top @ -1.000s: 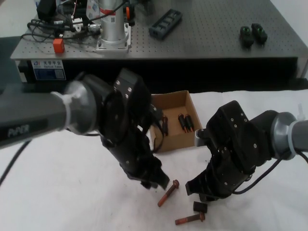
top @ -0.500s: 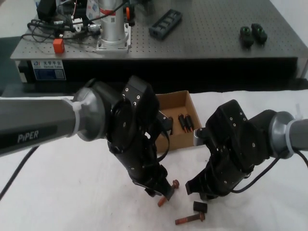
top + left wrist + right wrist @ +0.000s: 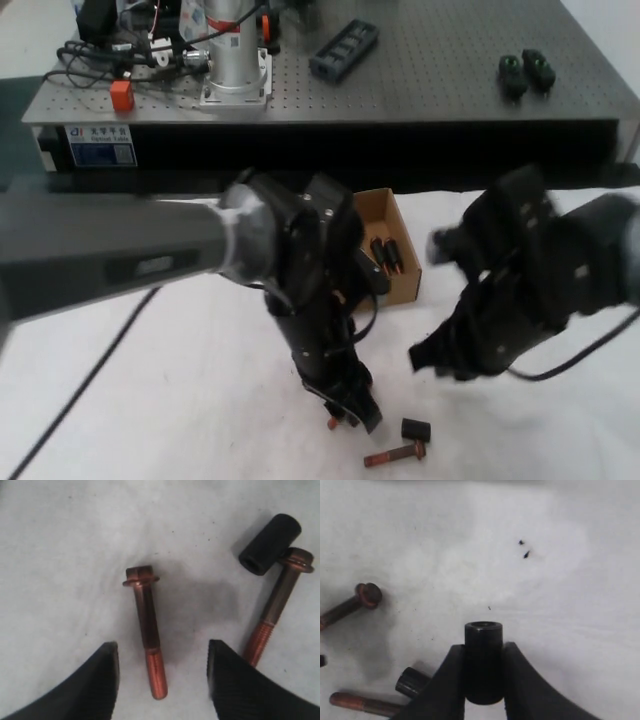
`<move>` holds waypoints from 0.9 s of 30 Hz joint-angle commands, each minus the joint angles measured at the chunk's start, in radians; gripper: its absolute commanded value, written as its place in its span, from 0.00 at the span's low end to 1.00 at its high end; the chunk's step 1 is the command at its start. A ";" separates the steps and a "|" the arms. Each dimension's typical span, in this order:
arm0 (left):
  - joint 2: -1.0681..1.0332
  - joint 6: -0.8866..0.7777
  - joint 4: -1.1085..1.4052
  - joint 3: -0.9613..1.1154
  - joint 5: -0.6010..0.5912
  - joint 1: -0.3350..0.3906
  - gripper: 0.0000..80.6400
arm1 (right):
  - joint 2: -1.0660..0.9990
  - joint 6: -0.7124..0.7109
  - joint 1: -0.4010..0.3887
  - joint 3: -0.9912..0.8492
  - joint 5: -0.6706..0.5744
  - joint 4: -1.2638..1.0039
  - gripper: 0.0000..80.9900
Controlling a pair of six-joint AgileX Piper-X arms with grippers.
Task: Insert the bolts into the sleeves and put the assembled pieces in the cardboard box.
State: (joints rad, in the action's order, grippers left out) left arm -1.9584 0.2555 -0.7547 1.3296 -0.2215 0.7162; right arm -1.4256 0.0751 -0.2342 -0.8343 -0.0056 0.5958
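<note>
the left gripper [image 3: 161,652] hangs wide open astride a bolt [image 3: 148,630] lying on the white cloth [image 3: 60,540], while the right gripper [image 3: 484,655] pinches a black sleeve [image 3: 483,662]. if the left one closes off-centre, the bolt may roll or tilt, and a skewed bolt would likely jam at the sleeve's mouth.

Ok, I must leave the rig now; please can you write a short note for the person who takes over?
Left gripper: open, astride a bolt lying on the cloth, not gripped yet.
Right gripper: shut on a sleeve.
Second bolt and second sleeve lie loose on the cloth, side by side.
Done: assembled pieces in the cardboard box.
Left: join bolt and held sleeve, box it, then the loose pair.
</note>
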 commanded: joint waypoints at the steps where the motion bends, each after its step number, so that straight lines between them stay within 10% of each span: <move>1: -0.008 0.019 -0.009 0.022 0.019 0.002 0.48 | 0.029 -0.015 0.008 -0.005 -0.004 0.016 0.06; 12: -0.137 0.021 -0.013 0.134 0.033 0.002 0.47 | 0.217 -0.030 0.028 -0.005 -0.004 0.110 0.06; 20: -0.155 0.040 -0.104 0.148 0.031 0.002 0.10 | 0.272 -0.039 0.028 -0.005 -0.004 0.121 0.06; 27: -0.155 -0.027 -0.131 0.148 0.009 0.002 0.50 | 0.273 -0.039 0.028 -0.005 -0.004 0.143 0.06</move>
State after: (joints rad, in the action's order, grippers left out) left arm -2.0871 0.2799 -0.8148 1.4842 -0.1883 0.7130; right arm -1.1630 0.0484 -0.2102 -0.8343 -0.0056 0.7341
